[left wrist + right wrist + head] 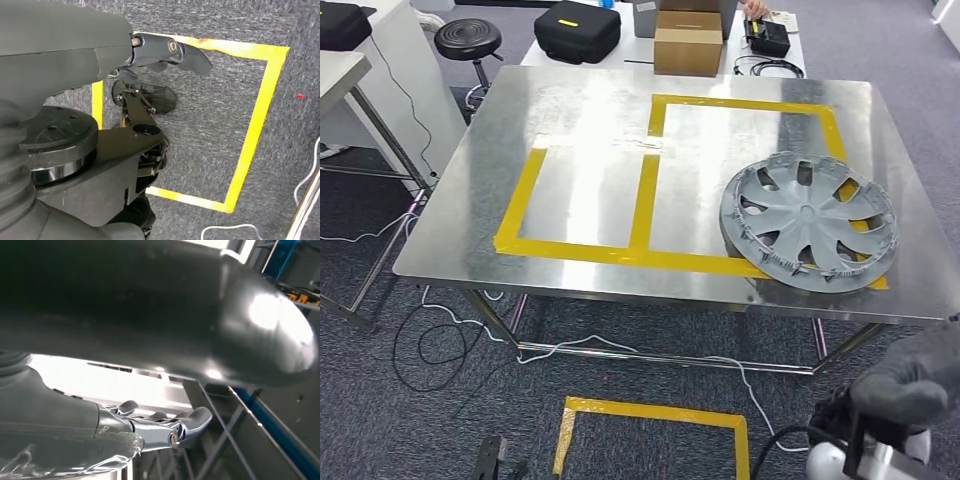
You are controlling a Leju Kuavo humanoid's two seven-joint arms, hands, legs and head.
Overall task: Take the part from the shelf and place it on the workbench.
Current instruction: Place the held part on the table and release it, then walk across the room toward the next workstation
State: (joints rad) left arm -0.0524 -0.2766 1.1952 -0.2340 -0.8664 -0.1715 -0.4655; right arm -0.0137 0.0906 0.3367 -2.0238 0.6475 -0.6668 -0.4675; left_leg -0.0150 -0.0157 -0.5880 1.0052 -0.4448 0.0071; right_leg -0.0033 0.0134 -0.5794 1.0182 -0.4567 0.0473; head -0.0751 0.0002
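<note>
A grey spoked wheel cover (pixel 808 221) is lying flat on the steel worktop (pixel 584 130), overlapping yellow tape (pixel 644 205), up ahead of the right robot hand (pixel 912 380), whose fingers are spreading empty. The left robot hand (pixel 166 75) is hanging spread over grey carpet (pixel 211 125).

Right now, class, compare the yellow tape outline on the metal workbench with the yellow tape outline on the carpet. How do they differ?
The workbench outline is laid on shiny metal; the floor outline is laid on grey carpet. The workbench outline is split into two sections by a middle strip; the floor outline is a single frame. The grey wheel cover lies partly over the workbench outline; nothing lies on the visible part of the floor outline. Both are yellow, straight-edged tape.
</note>
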